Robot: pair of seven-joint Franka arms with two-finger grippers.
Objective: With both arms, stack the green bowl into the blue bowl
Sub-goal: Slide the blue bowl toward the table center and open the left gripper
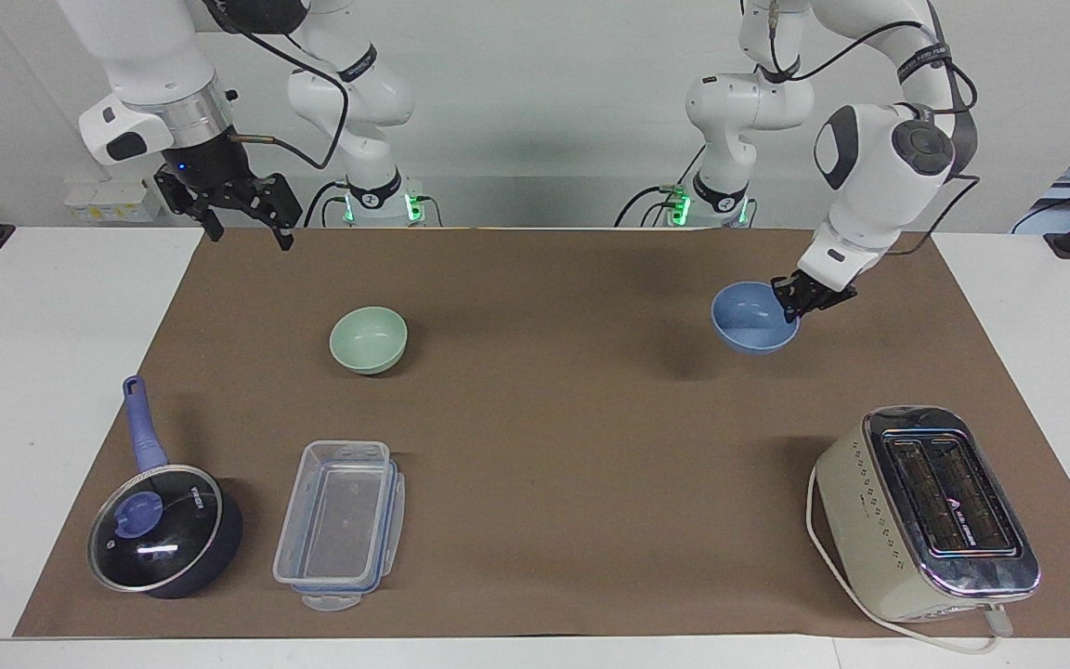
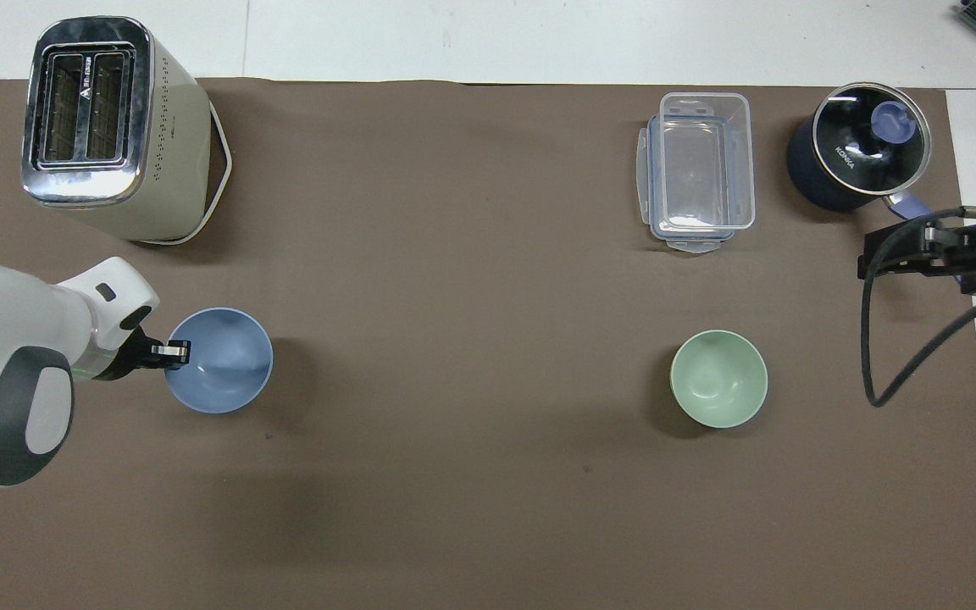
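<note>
You see the left gripper (image 1: 793, 308) clenched on the rim of the blue bowl (image 1: 750, 321). It holds the bowl lifted a little above the brown mat (image 1: 554, 418), at the left arm's end of the table. The green bowl (image 1: 368, 340) sits on the mat toward the right arm's end, well apart from the blue one. The right gripper (image 1: 242, 229) waits in the air with its fingers spread, over the right arm's end of the mat.

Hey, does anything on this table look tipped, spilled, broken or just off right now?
Only the blue bowl: the left gripper is shut on its rim and holds it tilted, clear of the brown mat, its shadow apart below. The green bowl sits upright. The right gripper hangs open over the mat's edge. Nothing spilled or broken.
</note>
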